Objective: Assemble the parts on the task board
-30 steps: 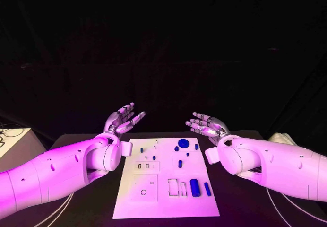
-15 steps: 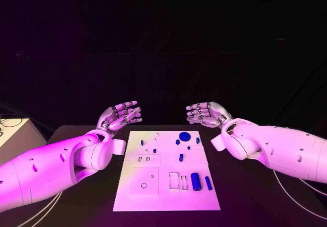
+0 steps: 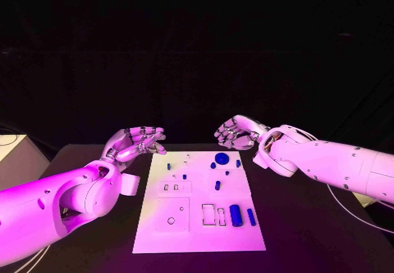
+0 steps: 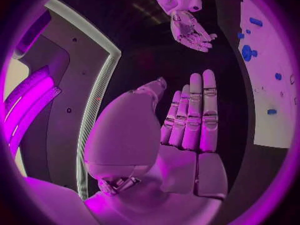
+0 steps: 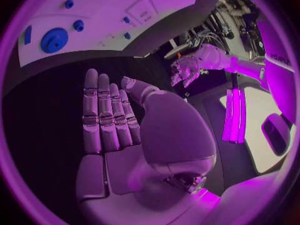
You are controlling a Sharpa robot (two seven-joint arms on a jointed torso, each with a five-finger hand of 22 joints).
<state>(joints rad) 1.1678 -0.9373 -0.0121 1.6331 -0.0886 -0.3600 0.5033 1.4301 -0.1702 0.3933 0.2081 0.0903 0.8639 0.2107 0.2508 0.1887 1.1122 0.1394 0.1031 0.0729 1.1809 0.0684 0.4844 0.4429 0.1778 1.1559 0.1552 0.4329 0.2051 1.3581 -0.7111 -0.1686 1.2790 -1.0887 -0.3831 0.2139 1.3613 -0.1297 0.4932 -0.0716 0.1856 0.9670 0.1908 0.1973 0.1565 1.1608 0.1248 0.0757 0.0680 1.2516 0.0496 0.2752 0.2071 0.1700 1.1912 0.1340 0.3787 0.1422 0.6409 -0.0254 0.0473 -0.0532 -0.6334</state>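
The white task board (image 3: pixel 197 230) lies in the middle of the black table. On it lie blue parts: a round disc (image 3: pixel 221 157) at the far end, a small peg (image 3: pixel 217 185) mid-board, and a thick cylinder (image 3: pixel 236 215) with a thinner bar (image 3: pixel 251 216) beside it. My left hand (image 3: pixel 135 142) hovers off the board's far left corner and holds nothing. My right hand (image 3: pixel 238 132) hovers over the far right corner, also holding nothing. In the wrist views the left hand (image 4: pixel 181 130) and right hand (image 5: pixel 119 120) show straight fingers side by side, nothing in the palms.
A pale box (image 3: pixel 10 151) stands off the table's left edge. A cable (image 3: pixel 349 207) trails on the table at the right. Board recesses (image 3: pixel 208 214) lie beside the cylinder. The disc (image 5: pixel 54 39) and board (image 5: pixel 100 12) appear beyond my right hand's fingers.
The head view has shifted. Both hands have turned at the wrist and drawn their fingers closer together; the left hand sits higher and further left. The parts on the board have not moved.
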